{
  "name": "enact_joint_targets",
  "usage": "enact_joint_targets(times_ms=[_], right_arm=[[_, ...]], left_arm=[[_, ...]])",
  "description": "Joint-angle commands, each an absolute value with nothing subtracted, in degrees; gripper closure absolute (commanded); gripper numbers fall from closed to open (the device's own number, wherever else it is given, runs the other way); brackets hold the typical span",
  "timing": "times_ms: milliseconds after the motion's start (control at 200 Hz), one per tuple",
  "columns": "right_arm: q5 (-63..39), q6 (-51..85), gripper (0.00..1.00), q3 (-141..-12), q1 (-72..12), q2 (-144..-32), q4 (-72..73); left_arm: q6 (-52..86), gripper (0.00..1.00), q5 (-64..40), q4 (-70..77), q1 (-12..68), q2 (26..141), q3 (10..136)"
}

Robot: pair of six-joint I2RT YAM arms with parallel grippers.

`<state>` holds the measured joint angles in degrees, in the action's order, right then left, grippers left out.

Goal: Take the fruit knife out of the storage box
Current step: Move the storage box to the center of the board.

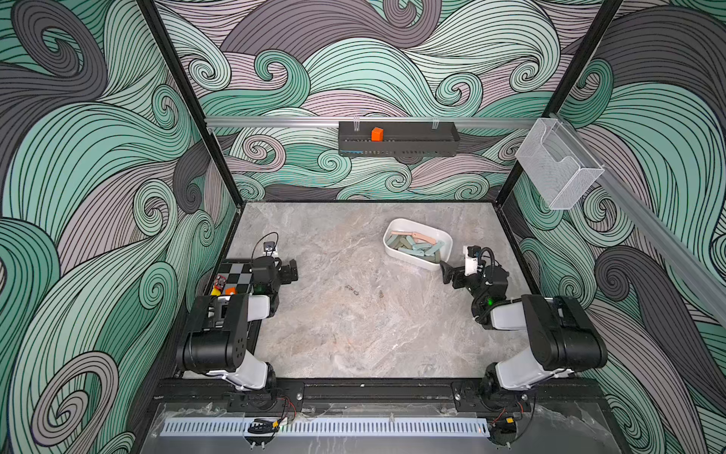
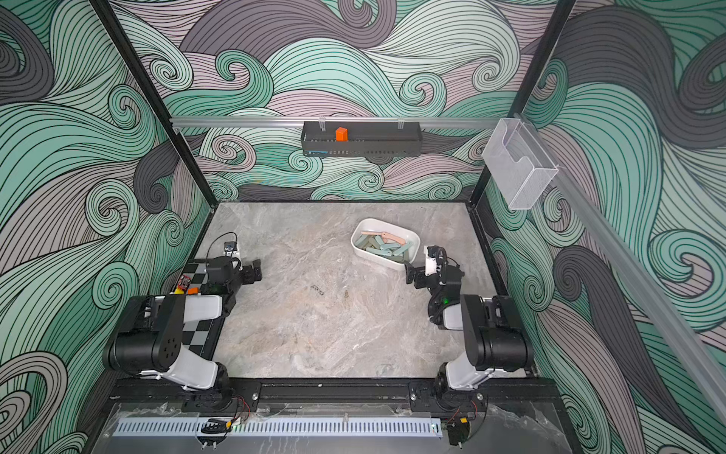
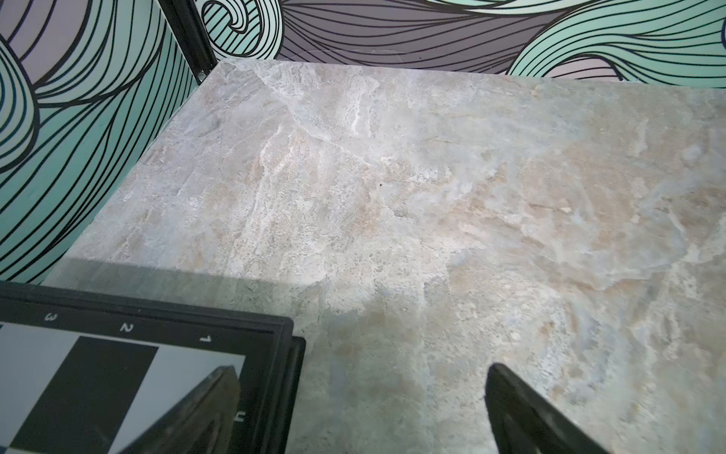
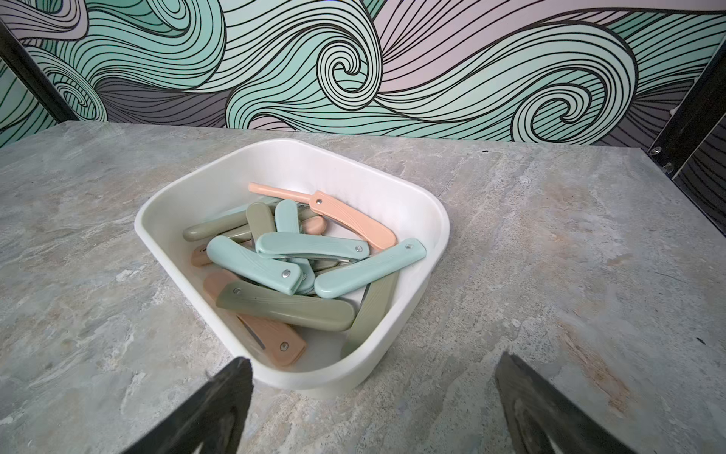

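Both top views: white storage box [image 1: 408, 259] [image 2: 377, 259] on marble table [image 1: 353, 322], right side, toward back; fruit knives [image 1: 416, 247] piled inside. Right gripper [image 1: 450, 275] [image 2: 412, 275] just beside box's near corner, seemingly not touching. Left gripper [image 1: 288, 271] [image 2: 253, 271] well apart, at chessboard [image 1: 235, 271] edge.

Left wrist: left gripper [image 3: 361, 367] jaws wide, nothing between; chessboard [image 3: 98, 373] corner under one finger.

Right wrist: right gripper [image 4: 373, 359] jaws wide, empty, storage box [image 4: 440, 220] right before them. Inside lie folded green, blue and pink fruit knives [image 4: 310, 245]; one pink knife [image 4: 334, 210] lies open on top.
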<state>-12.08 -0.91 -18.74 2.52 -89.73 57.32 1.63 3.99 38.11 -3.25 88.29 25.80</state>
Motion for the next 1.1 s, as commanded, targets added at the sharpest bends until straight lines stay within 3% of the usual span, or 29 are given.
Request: enact_joint_targets(times_ms=[0, 505, 890, 971, 1096], right_arm=[[-11.82, -1.82, 0.02, -19.34, 2.37, -89.77, 59.36], [-11.78, -1.76, 0.02, -19.36, 2.33, -89.85, 59.35], [-12.49, -1.33, 0.02, -19.49, 2.94, -89.93, 59.39], [-10.82, -0.83, 0.02, -19.96, 2.86, -89.83, 58.1], [0.39, 0.96, 0.02, -19.93, 1.26, -88.36, 56.39]], left_arm=[[2.02, 0.01, 3.25, 37.47, -3.43, 87.62, 27.33], [2.09, 0.02, 2.91, 37.51, -3.6, 87.58, 27.35], [2.11, 0.01, -2.99, 37.84, -6.14, 87.83, 27.33], [2.02, 0.01, -2.99, 37.97, -6.06, 87.82, 27.11], [1.81, 0.02, -3.42, 38.17, -6.06, 87.58, 27.11]])
